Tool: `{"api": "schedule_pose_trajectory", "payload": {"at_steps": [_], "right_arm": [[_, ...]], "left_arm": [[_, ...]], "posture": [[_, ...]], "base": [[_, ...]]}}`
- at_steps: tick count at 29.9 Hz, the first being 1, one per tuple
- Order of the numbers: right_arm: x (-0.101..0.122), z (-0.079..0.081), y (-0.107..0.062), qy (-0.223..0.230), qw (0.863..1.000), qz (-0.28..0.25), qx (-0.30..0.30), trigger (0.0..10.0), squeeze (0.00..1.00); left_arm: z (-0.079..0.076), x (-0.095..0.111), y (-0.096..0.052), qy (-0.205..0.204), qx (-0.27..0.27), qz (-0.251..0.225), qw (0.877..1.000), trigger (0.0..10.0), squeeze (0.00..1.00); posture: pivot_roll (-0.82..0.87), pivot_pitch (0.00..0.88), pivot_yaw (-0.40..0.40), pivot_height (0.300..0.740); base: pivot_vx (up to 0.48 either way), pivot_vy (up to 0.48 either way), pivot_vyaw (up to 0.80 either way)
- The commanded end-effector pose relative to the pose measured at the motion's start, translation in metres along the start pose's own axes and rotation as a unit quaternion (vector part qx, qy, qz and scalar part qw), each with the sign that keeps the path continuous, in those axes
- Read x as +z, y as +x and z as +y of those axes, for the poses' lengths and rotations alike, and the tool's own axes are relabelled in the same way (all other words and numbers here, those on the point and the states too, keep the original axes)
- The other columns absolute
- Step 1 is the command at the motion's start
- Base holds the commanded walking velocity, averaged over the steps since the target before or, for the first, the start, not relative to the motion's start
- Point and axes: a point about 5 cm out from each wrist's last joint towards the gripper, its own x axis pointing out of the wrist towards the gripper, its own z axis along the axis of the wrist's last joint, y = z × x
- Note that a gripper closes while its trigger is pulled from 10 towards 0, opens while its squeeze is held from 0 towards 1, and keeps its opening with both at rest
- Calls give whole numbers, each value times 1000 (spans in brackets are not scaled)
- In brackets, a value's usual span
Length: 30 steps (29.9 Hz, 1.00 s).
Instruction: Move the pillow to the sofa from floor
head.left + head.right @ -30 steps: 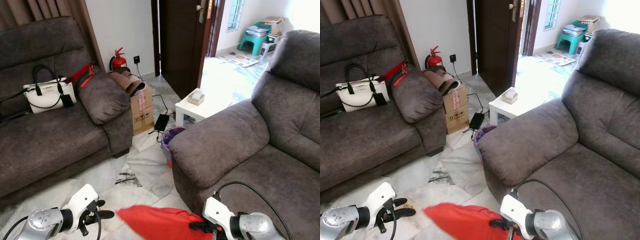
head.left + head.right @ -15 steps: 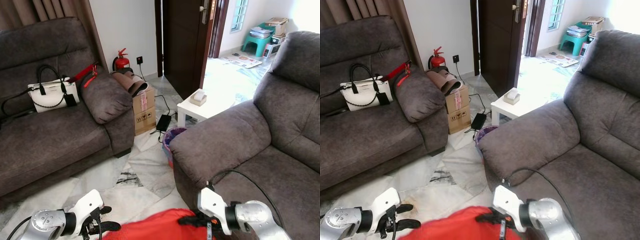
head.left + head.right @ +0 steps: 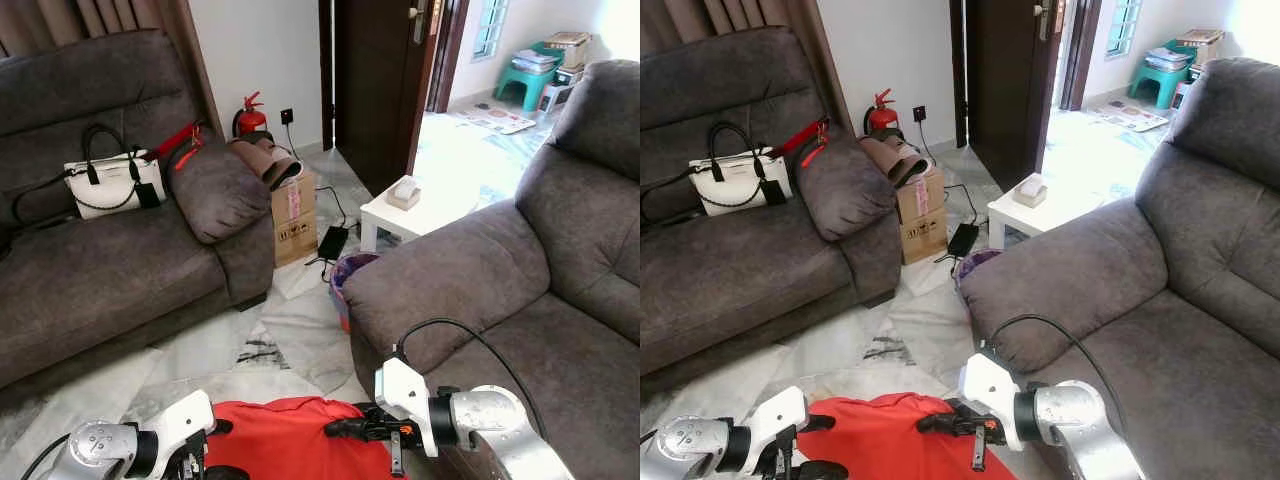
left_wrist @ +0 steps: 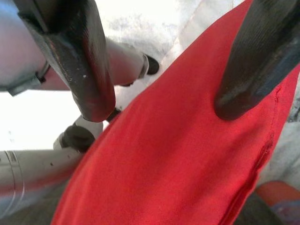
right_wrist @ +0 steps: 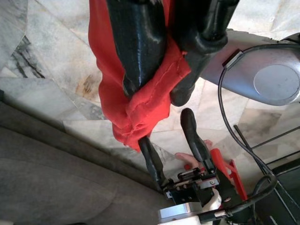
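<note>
Red pillow (image 3: 285, 440) held low between both arms, above marble floor (image 3: 290, 330), between two grey sofas, beside right sofa (image 3: 500, 290). Right gripper (image 5: 157, 70) jaws pinching pillow's bunched edge. Left gripper (image 4: 164, 65) at pillow's other side, jaws spread, one finger over the cloth, the other off past its edge. White handbag (image 3: 105, 185) on left sofa (image 3: 110, 270).

cardboard box (image 3: 293, 210) with printed marks, too small to read
</note>
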Motion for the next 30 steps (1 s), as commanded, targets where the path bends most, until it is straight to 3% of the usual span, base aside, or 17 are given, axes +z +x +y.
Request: {"api": "schedule_pose_trajectory", "payload": {"at_steps": [1, 4, 12, 16, 20, 30], "right_arm": [[29, 2, 1, -49, 997, -49, 17, 10000, 0], [20, 1, -3, -47, 999, -21, 10, 10000, 0], [27, 2, -1, -47, 998, -32, 14, 10000, 0], [44, 0, -1, -66, 996, -61, 18, 10000, 0], [72, 4, -6, -97, 989, -103, 40, 10000, 0], [80, 9, -12, -108, 987, -106, 56, 10000, 0]], "left_arm": [[1, -1, -7, 12, -5, 13, 1000, 10000, 1000], [2, 5, -14, 27, -25, 20, 999, 10000, 1000], [-3, 20, -25, 45, -69, 23, 996, 10000, 1000], [-4, 5, -25, 65, -74, 69, 993, 10000, 1000], [-8, -1, -19, 48, -69, 68, 994, 10000, 1000], [-3, -15, -15, 105, -27, 111, 988, 10000, 1000]], "posture": [[50, 0, 88, 740], [48, 0, 87, 740], [53, 0, 84, 740], [58, 0, 87, 740], [50, 0, 84, 740], [45, 0, 81, 740]], "base": [[0, 0, 0], [0, 0, 0], [0, 0, 0], [0, 0, 0], [0, 0, 0], [0, 0, 0]]}}
